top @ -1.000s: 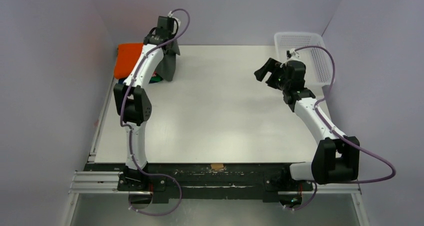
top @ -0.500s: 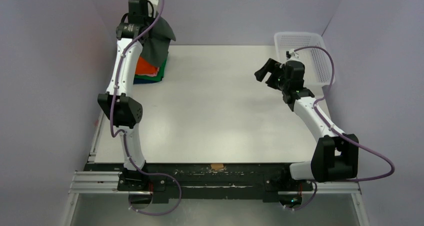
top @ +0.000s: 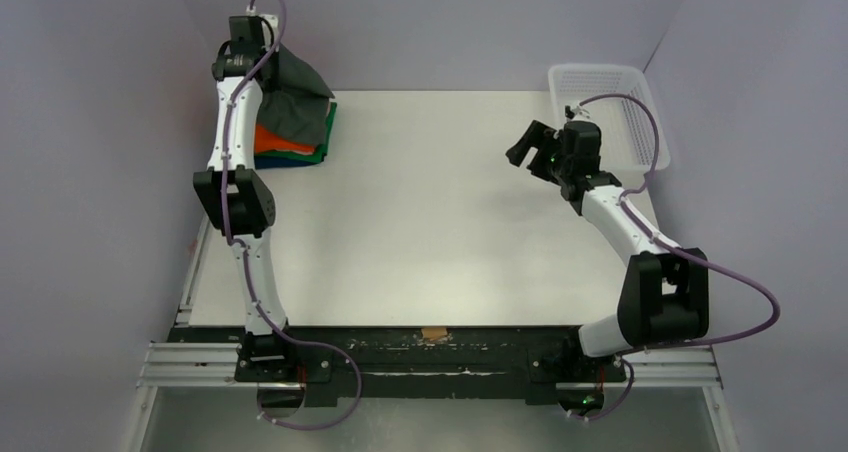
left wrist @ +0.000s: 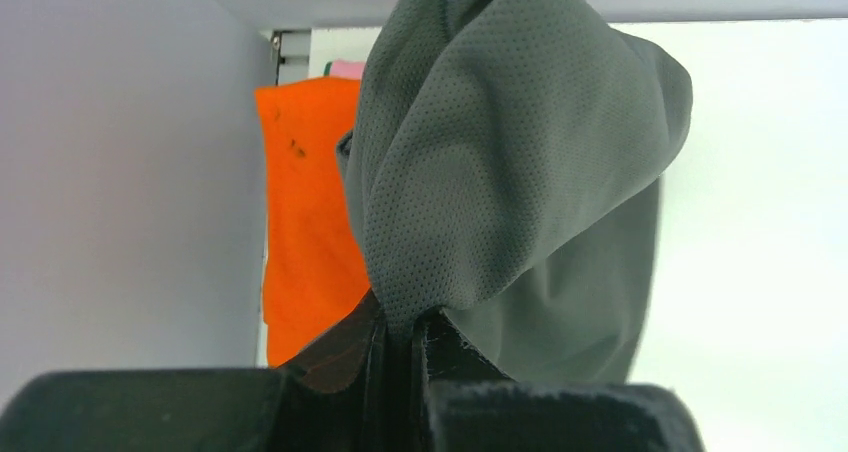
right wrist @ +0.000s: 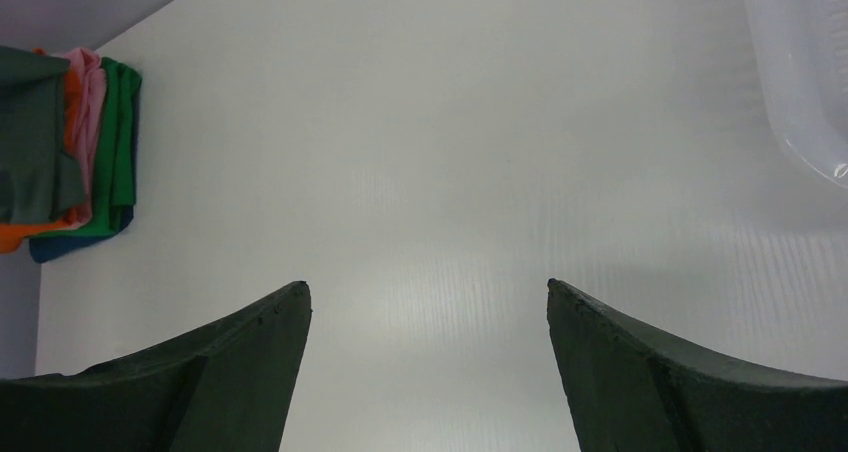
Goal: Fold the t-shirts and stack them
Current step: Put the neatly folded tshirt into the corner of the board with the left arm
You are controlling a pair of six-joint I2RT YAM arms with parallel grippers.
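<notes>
Lilac walls enclose a white counter on three sides; you see both arms mounted at its near edge.

Far-left corner: a stack of folded shirts lies close to the left wall. In the right wrist view you can read its layers at the edge: orange shirt uppermost, then pink shirt, green shirt, and blue shirt at the bottom.

Left arm: stretched to that corner, with the left claw raised above the far-left side of the stack. Its fingers are pinched narrowly on a bunched fold of the grey shirt. In the left wrist view this shirt rises from the pinch, shows a fine perforated weave, and hides most of the stack. Only a strip of orange and a sliver of pink show to its left. From above, the grey shirt spreads down and rightward from the claw over the stack and covers most of the orange. Green and blue edges remain exposed at the near and right sides. Whether the lower cloth presses on the stack or only hangs close over it, you cannot tell.

Right arm: bent over the right half of the counter, well apart from the shirts. The right claw points toward the stack, fingers spread wide and holding nothing, with the counter showing between them.

Far-right corner: a white mesh basket stands just beside the right wrist.
</notes>
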